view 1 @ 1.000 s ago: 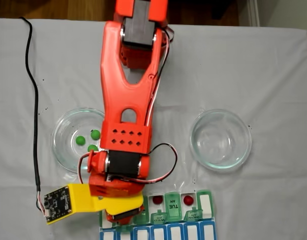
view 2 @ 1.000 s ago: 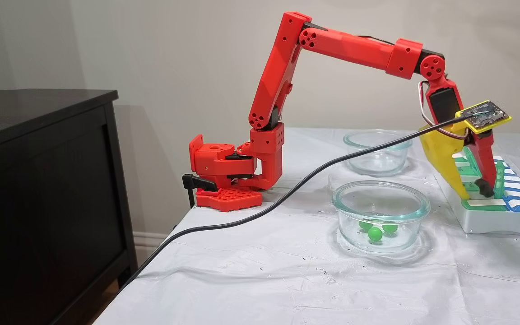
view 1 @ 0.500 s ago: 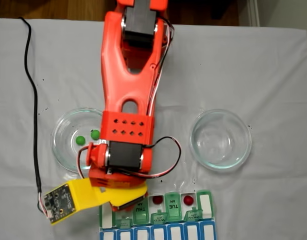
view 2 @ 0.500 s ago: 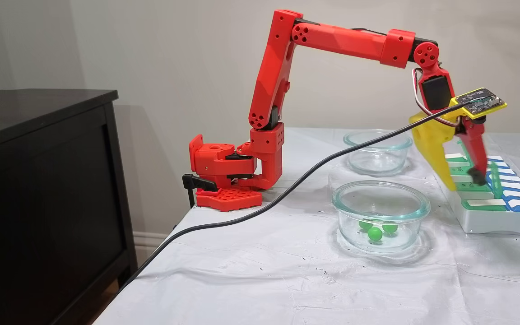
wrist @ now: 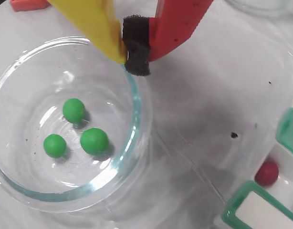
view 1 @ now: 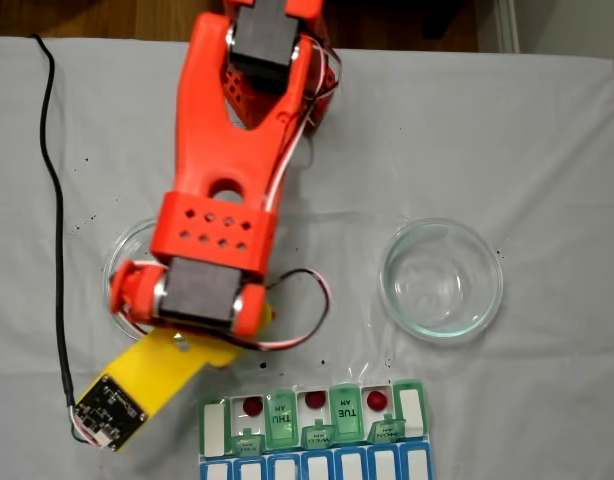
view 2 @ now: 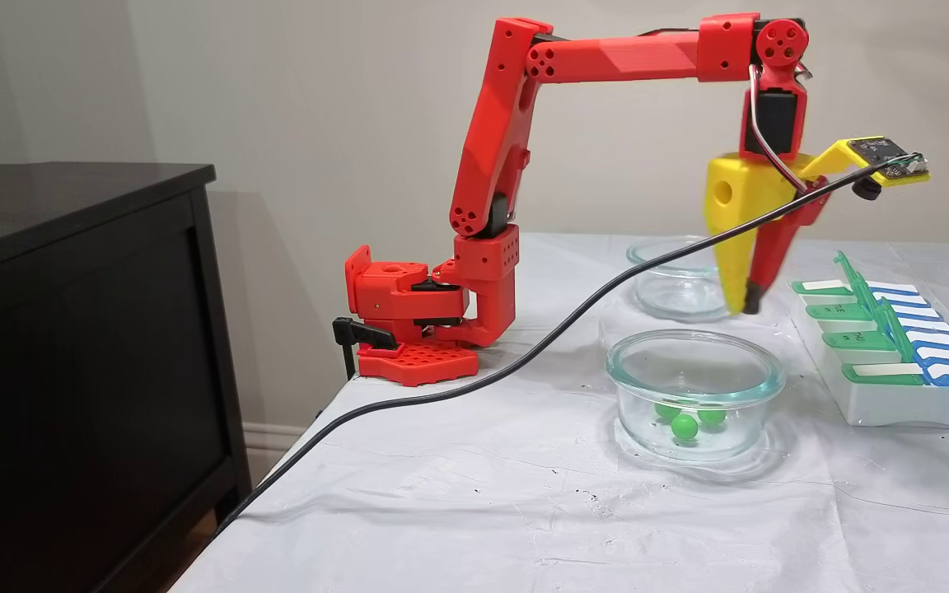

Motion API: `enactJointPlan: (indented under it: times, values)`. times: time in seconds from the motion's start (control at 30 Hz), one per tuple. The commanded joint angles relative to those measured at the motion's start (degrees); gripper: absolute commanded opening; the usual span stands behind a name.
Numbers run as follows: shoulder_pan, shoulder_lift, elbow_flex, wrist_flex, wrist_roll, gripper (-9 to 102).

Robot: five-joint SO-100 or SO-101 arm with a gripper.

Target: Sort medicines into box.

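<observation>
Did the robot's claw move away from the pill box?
Yes. The gripper has lifted off the pill organiser and swung toward the glass dish holding the green balls, and now hangs above its rim.

Plain beige painted wall [view 2: 318,107] with white baseboard [view 2: 264,435], dark black-brown wooden cabinet [view 2: 79,346] at left, wrinkled white cloth-covered table [view 2: 474,494], brown wood floor [view 1: 107,18], soft even light.

Round clear glass dish [wrist: 137,109]: glossy, smooth. Small green balls [wrist: 94,140]: smooth, faint sheen. Red-and-yellow plastic gripper [wrist: 135,57]: matt fingers, with black fabric-like pad at the tips. White wrinkled table cover [view 2: 458,494]: matt. Green translucent plastic pill organiser [view 1: 412,412]: glossy lids. Dark wooden cabinet [view 2: 71,329]: satin.
</observation>
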Motion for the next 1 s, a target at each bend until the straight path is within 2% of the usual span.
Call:
enactJointPlan:
  times: [0.0, 0.17, 0.3, 0.53, 0.97]
  values:
    - [5.19, 10.81, 2.72, -1.05, -11.78, 0]
    - [10.55, 21.36, 13.97, -7.29, -23.73, 1]
    - [12.04, 25.93, 23.47, -12.04, -28.30, 5]
    - [12.22, 22.15, 30.32, -16.61, -29.18, 19]
    - [14.59, 16.00, 30.67, -22.15, -29.71, 19]
